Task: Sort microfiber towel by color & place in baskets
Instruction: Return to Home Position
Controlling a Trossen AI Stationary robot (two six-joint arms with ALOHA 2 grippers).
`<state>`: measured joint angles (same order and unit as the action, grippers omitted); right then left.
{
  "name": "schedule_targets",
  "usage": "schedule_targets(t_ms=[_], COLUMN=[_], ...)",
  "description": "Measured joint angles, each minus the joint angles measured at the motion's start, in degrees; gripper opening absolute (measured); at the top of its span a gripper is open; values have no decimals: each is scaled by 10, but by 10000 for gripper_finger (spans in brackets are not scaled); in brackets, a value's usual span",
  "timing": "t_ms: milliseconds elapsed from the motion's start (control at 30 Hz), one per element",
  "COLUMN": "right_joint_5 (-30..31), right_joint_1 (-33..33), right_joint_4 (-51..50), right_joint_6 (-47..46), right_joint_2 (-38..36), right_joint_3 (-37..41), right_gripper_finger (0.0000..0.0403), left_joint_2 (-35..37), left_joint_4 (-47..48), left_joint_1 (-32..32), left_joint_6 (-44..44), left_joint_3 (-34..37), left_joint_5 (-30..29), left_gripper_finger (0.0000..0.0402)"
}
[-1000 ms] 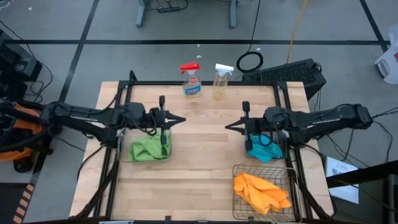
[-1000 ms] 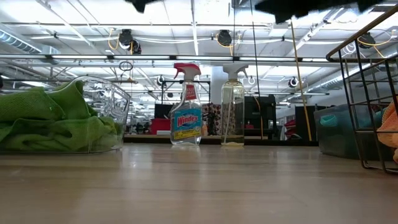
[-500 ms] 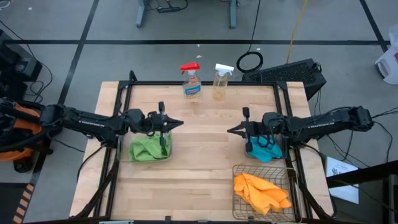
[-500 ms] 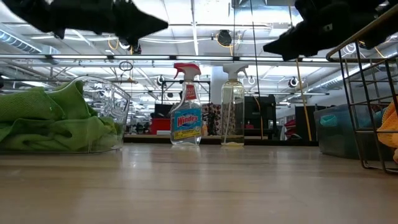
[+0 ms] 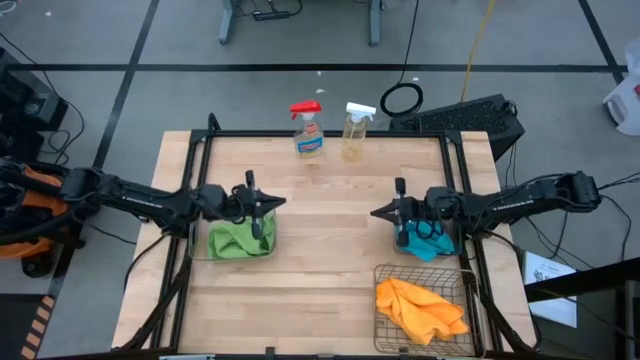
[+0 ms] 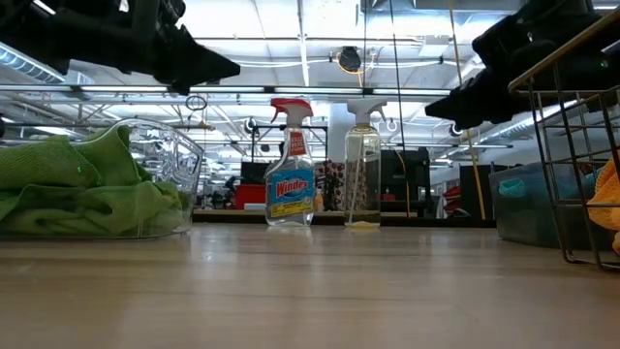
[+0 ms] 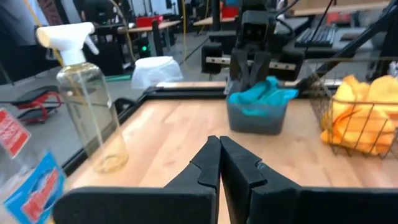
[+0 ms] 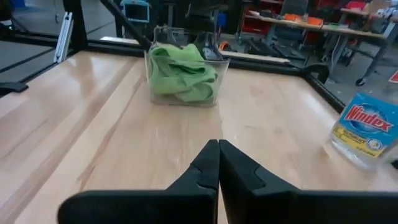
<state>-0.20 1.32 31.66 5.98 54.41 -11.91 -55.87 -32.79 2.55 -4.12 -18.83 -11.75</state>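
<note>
Wooden table (image 5: 320, 270) has no loose cloth on it. Left gripper (image 5: 272, 203) and right gripper (image 5: 378, 212) are both closed and empty, their tips facing each other across the middle. Under the left wrist sits the tub (image 6: 184, 160) with green towels (image 5: 238, 240). Under the right sits the bin (image 7: 256, 124) with blue towels (image 5: 425, 240). Yellow towels (image 5: 418, 305) fill the wire basket (image 5: 430, 272), nearest the right arm. I judge that only pulling back remains.

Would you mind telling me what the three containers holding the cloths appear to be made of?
The tub looks like clear, glossy plastic: the green cloth shows through its wall. The bin seems to be matte dark grey plastic, slightly see-through. The basket is brass-coloured wire mesh, likely metal, with open gaps.
</note>
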Motion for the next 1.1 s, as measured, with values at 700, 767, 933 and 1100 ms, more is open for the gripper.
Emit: schedule_targets(t_ms=[700, 767, 933, 1100], right_joint_5=[18, 18, 18, 17], right_joint_1=[0, 0, 0, 0], right_joint_4=[154, 153, 150, 128], right_joint_6=[-43, -42, -37, -34], right_joint_2=[-1, 0, -9, -37], right_joint_3=[112, 111, 111, 111], right_gripper_finger=[0, 0, 0, 0], left_joint_2=[61, 82, 140, 205], left_joint_4=[58, 42, 37, 36], left_joint_1=[30, 31, 42, 64], left_joint_6=[21, 30, 43, 38], left_joint_3=[43, 61, 91, 118], left_joint_5=[-57, -57, -73, -85], left_gripper_finger=[12, 12, 12, 12])
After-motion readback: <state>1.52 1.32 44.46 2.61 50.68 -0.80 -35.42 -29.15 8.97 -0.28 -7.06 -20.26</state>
